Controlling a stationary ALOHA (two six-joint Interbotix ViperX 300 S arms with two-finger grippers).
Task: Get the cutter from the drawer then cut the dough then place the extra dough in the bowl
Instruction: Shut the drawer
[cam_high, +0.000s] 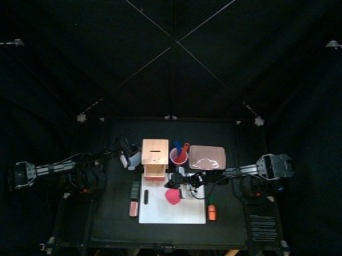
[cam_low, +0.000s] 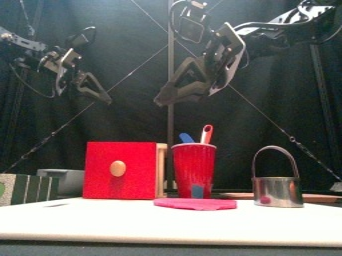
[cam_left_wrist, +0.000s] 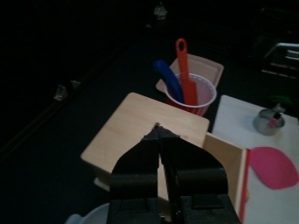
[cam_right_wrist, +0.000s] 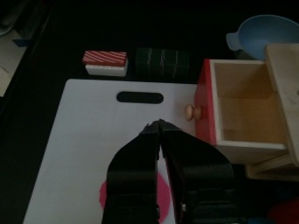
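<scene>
Near the board's (cam_right_wrist: 82, 131) right edge, easy to topple the cutter (cam_low: 277, 185) (upright, handle up) by descending with right gripper (cam_right_wrist: 156, 131) and left gripper (cam_left_wrist: 158, 133) pinched closed, empty.

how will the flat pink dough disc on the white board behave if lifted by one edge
The flat pink dough disc looks thin and lies flush on the white cutting board, so it would probably droop. Its edge looks uneven, hinting it is soft and a pinch may dent it. Being flat, it should not roll.
</scene>
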